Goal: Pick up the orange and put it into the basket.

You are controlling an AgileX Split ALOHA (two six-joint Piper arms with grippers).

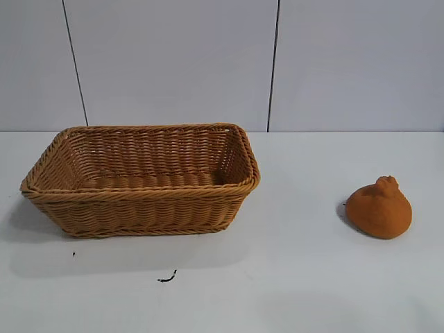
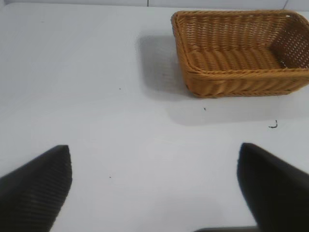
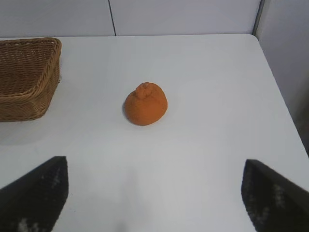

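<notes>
- Small black scuff (image 1: 167,278) lies on the table (image 1: 298,277) in front of the basket (image 1: 139,208); the orange (image 1: 379,207) sits well apart from the basket, bump up. Neither arm shows in the exterior view.
- Left gripper (image 2: 154,188): fingers spread, holding nothing, well short of the basket (image 2: 241,72).
- Right gripper (image 3: 154,193): fingers spread wide, facing the orange (image 3: 146,104), not touching it.
- Nothing looks done yet: grasp, carry and drop remain.

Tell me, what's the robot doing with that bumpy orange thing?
Nothing is being held yet. The orange sits on the white table, off to the right of the empty basket. The right gripper hangs open in front of the orange, not touching it. The left gripper waits open near the basket. The orange is meant to go into the basket.
</notes>
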